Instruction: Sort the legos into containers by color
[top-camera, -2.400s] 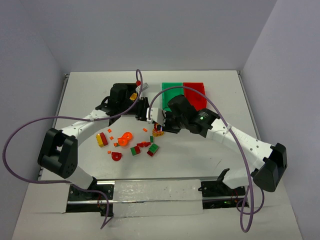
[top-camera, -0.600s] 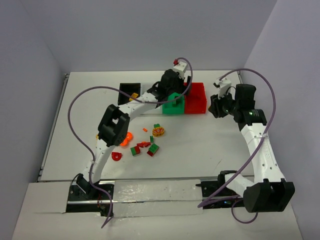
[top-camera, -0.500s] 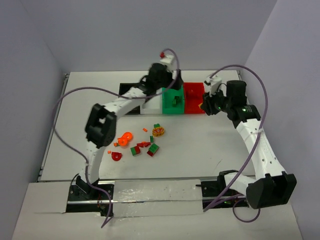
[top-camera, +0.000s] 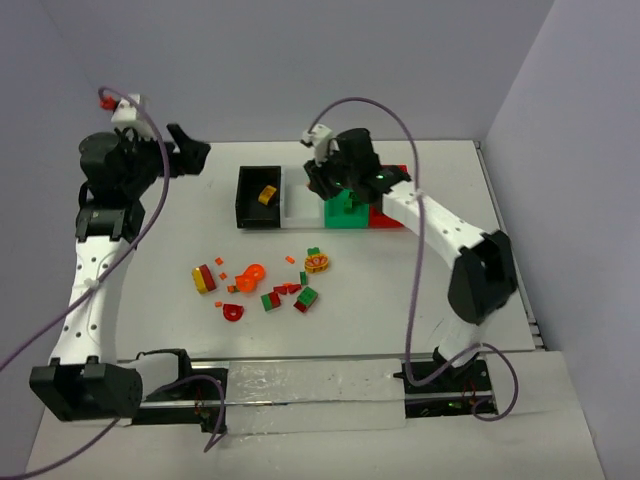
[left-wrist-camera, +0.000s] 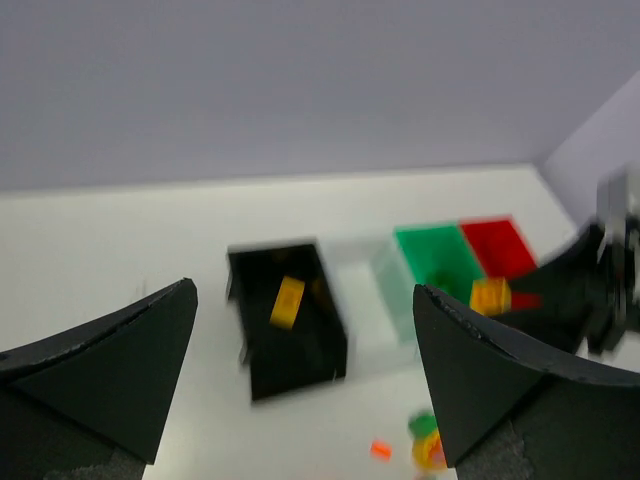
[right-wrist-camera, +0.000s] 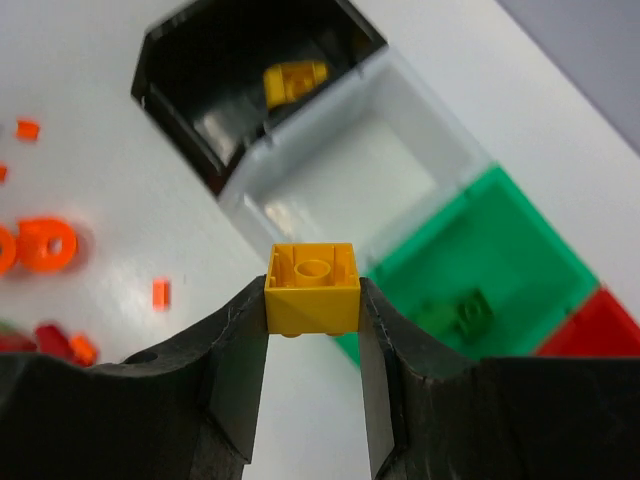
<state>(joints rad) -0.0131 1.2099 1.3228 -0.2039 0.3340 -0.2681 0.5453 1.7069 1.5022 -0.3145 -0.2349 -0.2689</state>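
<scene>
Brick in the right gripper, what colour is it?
Yellow brick; the right wrist view shows it best.

Right hand (right-wrist-camera: 312, 312) pinching yellow brick (right-wrist-camera: 313, 287).
Brick seen against white bin (right-wrist-camera: 252, 205) near wall; black bin (right-wrist-camera: 175, 110) holds one yellow piece (right-wrist-camera: 293, 80).

The white table (top-camera: 400, 300) bears four containers (top-camera: 241, 198) in a row, with scattered legos (top-camera: 250, 273) nearby.

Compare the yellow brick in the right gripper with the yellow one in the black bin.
The gripped yellow brick is pinched in the air between the right gripper's fingers; the loose yellow brick lies free on the black bin's floor. The gripped one sits squarely; the loose one lies askew to the walls. Both are yellow.
</scene>
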